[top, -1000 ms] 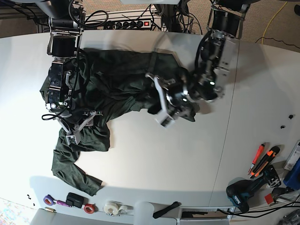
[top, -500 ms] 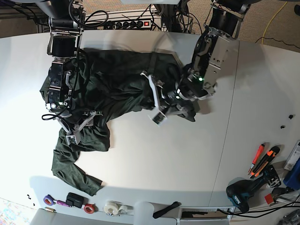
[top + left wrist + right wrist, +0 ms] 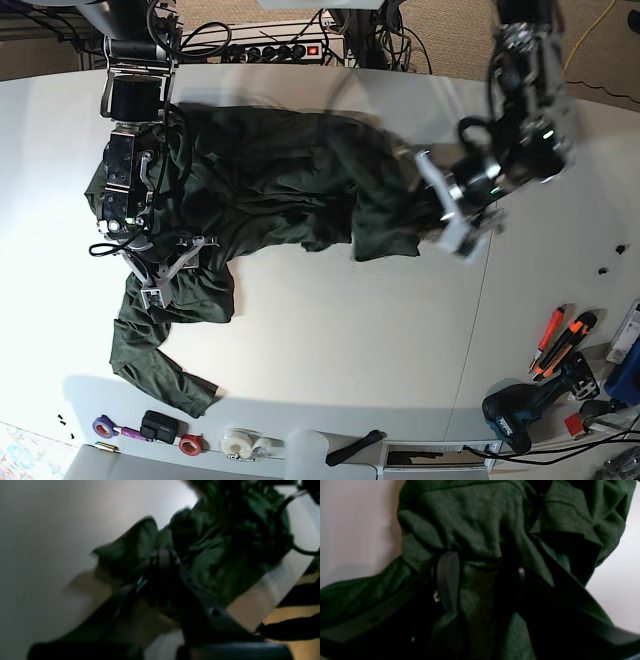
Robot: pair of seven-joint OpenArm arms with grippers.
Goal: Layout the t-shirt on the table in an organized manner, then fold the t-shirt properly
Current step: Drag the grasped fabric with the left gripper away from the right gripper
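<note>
Left wrist: blurred, left gripper clamped on soft green t-shirt, right wrist: right gripper part open over heathered knit, base: t-shirt spread across the smooth white table, long axis crosswise, sleeve trailing toward near edge.

The white bench has a thin seam running from 12 to 6 o'clock on its right part. The dark green t-shirt lies crumpled across the 10 to 12 o'clock area, one sleeve trailing toward 7. Tape rolls sit along the 6 o'clock edge; orange-handled tools and a drill lie near 4.
</note>
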